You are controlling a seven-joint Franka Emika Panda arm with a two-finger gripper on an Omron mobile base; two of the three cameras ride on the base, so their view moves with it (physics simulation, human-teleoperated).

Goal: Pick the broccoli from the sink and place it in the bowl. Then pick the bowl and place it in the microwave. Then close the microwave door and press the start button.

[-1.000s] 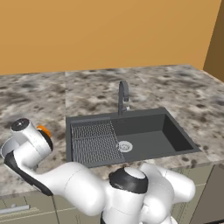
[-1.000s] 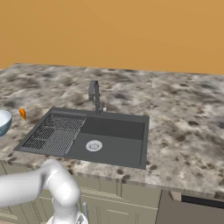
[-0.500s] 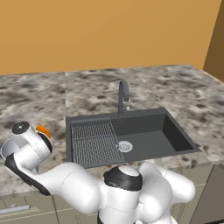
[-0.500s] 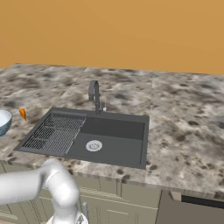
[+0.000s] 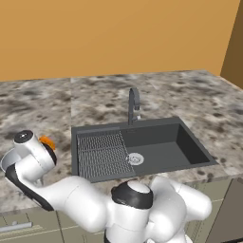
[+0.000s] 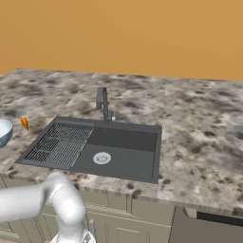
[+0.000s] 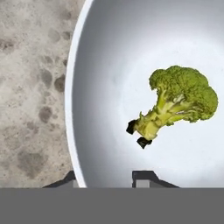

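The broccoli [image 7: 181, 103], a yellow-green floret, lies on its side inside the white bowl [image 7: 109, 52]. My gripper [image 7: 105, 179] hangs right over the bowl's edge, open. One fingertip [image 7: 65, 179] is outside the rim and the other fingertip [image 7: 146, 177] is inside. The bowl [image 6: 3, 133] stands on the counter left of the dark sink [image 6: 118, 147], and the sink [image 5: 156, 147] holds nothing. My arm bends down over that left spot of the counter. The microwave and its door are out of view.
A small orange object [image 6: 24, 124] lies on the counter by the bowl, also seen as the orange object [image 5: 46, 141] behind my wrist. The ribbed rack [image 5: 102, 154] fills the sink's left half. The dark faucet [image 5: 134, 102] rises behind the basin.
My wrist has shifted only slightly above the bowl. Nothing else has moved.
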